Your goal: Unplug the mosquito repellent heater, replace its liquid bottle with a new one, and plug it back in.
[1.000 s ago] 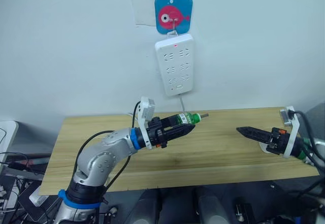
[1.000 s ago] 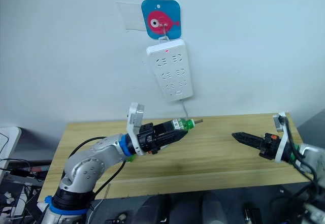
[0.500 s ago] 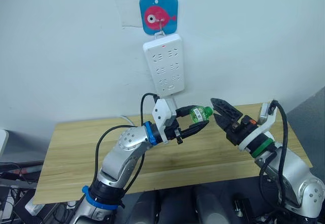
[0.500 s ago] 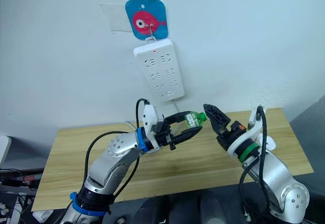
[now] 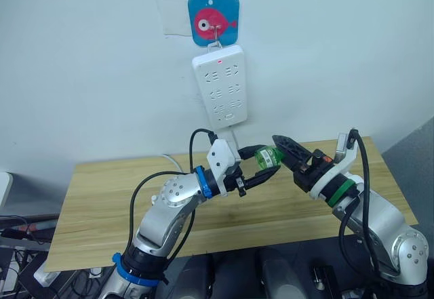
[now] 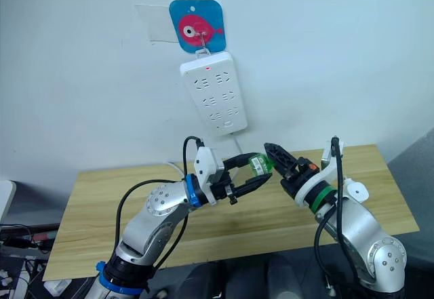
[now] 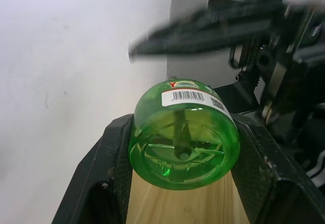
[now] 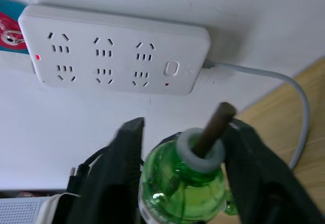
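A green liquid bottle (image 5: 269, 155) with a brown wick (image 8: 214, 124) hangs in the air above the wooden table (image 5: 95, 204). My left gripper (image 7: 184, 148) is shut on its base, a black finger on each side. From the right, my right gripper (image 8: 186, 125) reaches over the bottle's neck end, and its fingers (image 8: 124, 168) lie against both sides of the shoulder. A small white rounded unit, seemingly the mosquito repellent heater (image 6: 358, 191), lies on the table behind my right forearm, partly hidden.
A white power strip (image 5: 220, 85) with a red light hangs on the wall from a blue fish hook (image 5: 214, 19), all its sockets free. Its grey cable (image 8: 284, 79) drops onto the table. Cables and boxes lie on the floor to the left.
My right arm swung in from the table's right end to the bottle, and its fingers narrowed around the neck end. My left arm moved the bottle toward the right gripper.
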You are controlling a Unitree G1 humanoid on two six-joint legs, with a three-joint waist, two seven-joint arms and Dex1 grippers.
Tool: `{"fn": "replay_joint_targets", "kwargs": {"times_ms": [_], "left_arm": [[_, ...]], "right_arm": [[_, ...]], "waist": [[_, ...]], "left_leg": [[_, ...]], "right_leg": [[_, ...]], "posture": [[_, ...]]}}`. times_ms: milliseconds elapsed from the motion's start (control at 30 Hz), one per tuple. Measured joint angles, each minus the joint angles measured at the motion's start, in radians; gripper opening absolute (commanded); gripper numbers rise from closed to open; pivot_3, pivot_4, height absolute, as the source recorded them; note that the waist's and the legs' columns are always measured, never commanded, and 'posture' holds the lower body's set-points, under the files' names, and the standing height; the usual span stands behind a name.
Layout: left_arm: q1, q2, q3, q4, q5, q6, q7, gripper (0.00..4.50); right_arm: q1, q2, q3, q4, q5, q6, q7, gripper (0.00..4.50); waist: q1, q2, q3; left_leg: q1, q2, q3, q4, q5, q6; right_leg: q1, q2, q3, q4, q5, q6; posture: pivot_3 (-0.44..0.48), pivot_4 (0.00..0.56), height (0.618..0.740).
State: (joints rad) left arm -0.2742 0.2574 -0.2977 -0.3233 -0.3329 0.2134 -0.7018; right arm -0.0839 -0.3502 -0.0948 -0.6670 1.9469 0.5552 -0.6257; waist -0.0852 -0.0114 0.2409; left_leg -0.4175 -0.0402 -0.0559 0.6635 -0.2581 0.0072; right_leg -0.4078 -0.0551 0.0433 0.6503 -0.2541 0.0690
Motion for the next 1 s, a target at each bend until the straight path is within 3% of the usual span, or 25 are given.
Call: {"fn": "replay_joint_targets", "kwargs": {"times_ms": [67, 300, 533, 733, 833, 1000], "left_arm": [[0.0, -0.007, 0.0, -0.001, 0.003, -0.002, 0.004, 2.26], [-0.003, -0.022, -0.005, 0.006, 0.019, -0.004, 0.011, 2.26], [-0.011, -0.004, -0.018, 0.026, 0.026, 0.033, -0.005, 4.5], [-0.004, 0.115, 0.063, -0.015, -0.043, 0.178, -0.032, 4.5], [0.011, 0.171, 0.094, -0.082, -0.091, 0.244, -0.054, 4.5], [0.047, 0.241, 0.087, -0.16, -0.142, 0.28, -0.128, 4.5]], "right_arm": [[-0.001, -0.004, 0.005, 0.0, 0.001, -0.012, 0.002, 0.86], [-0.004, -0.028, 0.02, 0.001, 0.001, -0.039, 0.015, 0.87], [-0.007, -0.051, 0.037, 0.001, 0.001, -0.042, 0.035, 0.87], [0.009, -0.155, -0.027, 0.068, -0.025, -0.034, 0.092, 0.87], [0.026, -0.227, -0.038, 0.112, -0.156, -0.004, 0.142, 0.87], [0.028, -0.35, 0.064, 0.17, -0.661, 0.014, 0.322, 0.87]], "waist": [[0.0, 0.0, 0.0], [0.0, 0.0, 0.0], [-0.001, 0.0, 0.0], [-0.001, 0.0, 0.0], [0.003, 0.0, 0.0], [0.003, 0.0, 0.0]], "left_leg": [[0.0, 0.0, 0.0, 0.0, 0.0, 0.0], [0.0, 0.0, 0.0, 0.0, 0.0, 0.0], [0.0, 0.0, 0.0, 0.0, 0.0, 0.0], [0.0, 0.0, 0.0, 0.0, 0.0, 0.0], [0.0, 0.0, 0.0, 0.0, 0.0, 0.0], [0.001, 0.0, 0.0, 0.0, 0.0, 0.0]], "right_leg": [[0.0, 0.0, 0.0, 0.0, 0.0, 0.0], [0.0, 0.0, 0.0, 0.0, 0.0, 0.0], [0.0, 0.0, 0.0, 0.0, 0.0, 0.0], [0.0, 0.0, 0.0, 0.001, 0.0, 0.0], [0.0, 0.0, 0.0, 0.0, 0.0, 0.0], [0.0, 0.001, 0.0, 0.0, 0.0, 0.0]], "posture": [[-0.144, 0.234, 0.74], [-0.151, 0.229, 0.74], [-0.155, 0.234, 0.74], [-0.131, 0.241, 0.74], [-0.114, 0.261, 0.74], [-0.109, 0.277, 0.74]]}}
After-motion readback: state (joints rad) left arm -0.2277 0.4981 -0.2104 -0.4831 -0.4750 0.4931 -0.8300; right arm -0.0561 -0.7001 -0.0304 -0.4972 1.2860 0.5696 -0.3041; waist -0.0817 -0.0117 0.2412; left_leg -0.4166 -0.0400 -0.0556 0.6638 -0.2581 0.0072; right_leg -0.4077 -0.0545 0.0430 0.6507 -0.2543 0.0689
